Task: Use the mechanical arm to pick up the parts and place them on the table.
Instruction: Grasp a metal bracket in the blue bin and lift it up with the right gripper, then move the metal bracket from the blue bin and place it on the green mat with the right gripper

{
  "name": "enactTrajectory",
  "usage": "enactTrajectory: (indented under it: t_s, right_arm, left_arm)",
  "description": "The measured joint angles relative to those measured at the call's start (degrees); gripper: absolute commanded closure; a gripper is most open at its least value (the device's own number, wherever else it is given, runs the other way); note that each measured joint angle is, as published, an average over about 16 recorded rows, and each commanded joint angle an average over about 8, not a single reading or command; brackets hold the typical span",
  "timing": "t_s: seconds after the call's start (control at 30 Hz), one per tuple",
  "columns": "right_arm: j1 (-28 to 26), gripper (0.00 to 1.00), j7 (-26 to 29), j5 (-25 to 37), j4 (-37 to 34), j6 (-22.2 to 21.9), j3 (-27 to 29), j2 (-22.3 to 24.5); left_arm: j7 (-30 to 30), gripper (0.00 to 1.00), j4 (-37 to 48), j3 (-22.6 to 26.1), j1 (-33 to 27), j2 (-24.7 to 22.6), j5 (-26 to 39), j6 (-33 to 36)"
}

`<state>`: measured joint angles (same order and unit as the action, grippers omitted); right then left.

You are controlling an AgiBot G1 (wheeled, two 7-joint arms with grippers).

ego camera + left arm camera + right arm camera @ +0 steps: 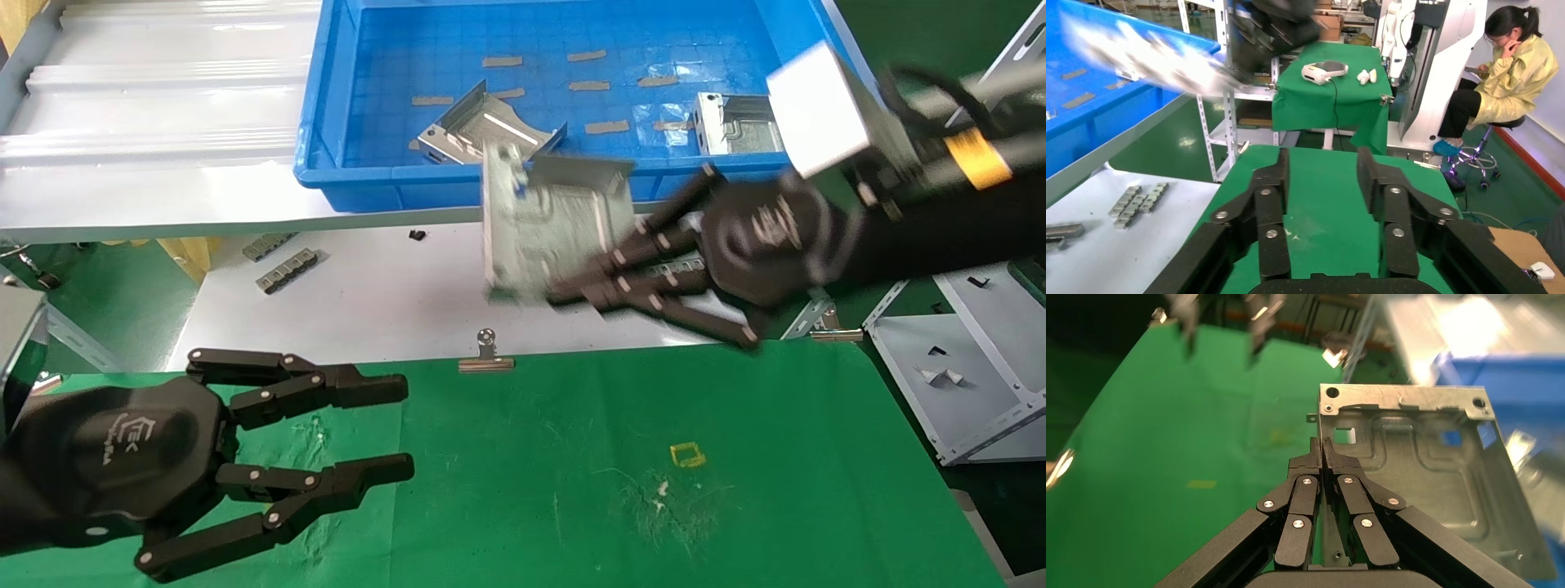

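Observation:
My right gripper point(572, 282) is shut on the side flange of a silver stamped bracket point(556, 220) and holds it in the air over the white sheet, just in front of the blue bin. In the right wrist view the bracket point(1419, 465) hangs from the closed fingertips point(1322, 454). Two more brackets lie in the bin, one at its front middle point(478, 131) and one at its right point(735, 122). My left gripper point(404, 429) is open and empty above the near left of the green table point(735, 506). It also shows in the left wrist view point(1322, 174).
The blue bin point(327, 122) stands at the back on a white corrugated surface. Small toothed metal strips point(286, 269) lie on the white sheet point(368, 302). A binder clip point(486, 355) sits at the cloth's far edge. A grey metal shelf point(964, 384) stands at right. A small yellow square point(686, 455) marks the cloth.

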<state>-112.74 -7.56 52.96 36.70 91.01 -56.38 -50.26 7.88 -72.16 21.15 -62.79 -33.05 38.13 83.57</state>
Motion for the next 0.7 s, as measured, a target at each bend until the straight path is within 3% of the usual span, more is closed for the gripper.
enactTrajectory:
  t_s: [0.2, 0.37, 0.7]
  right_arm:
    - [3.14, 1.0, -2.05, -2.16, 8.87, 0.75, -7.33, 6.75]
    - [5.33, 1.0, -5.46, -2.77, 12.12, 0.42, -13.38, 9.89]
    - [9.54, 1.0, -17.82, -0.72, 3.23, -1.48, -21.06, 7.64]
  left_arm:
    - [0.0, 0.0, 0.0, 0.0, 0.0, 0.0, 0.0, 0.0]
    - [0.0, 0.0, 0.0, 0.0, 0.0, 0.0, 0.0, 0.0]
    - [0.0, 0.0, 0.0, 0.01, 0.0, 0.0, -0.01, 0.0]
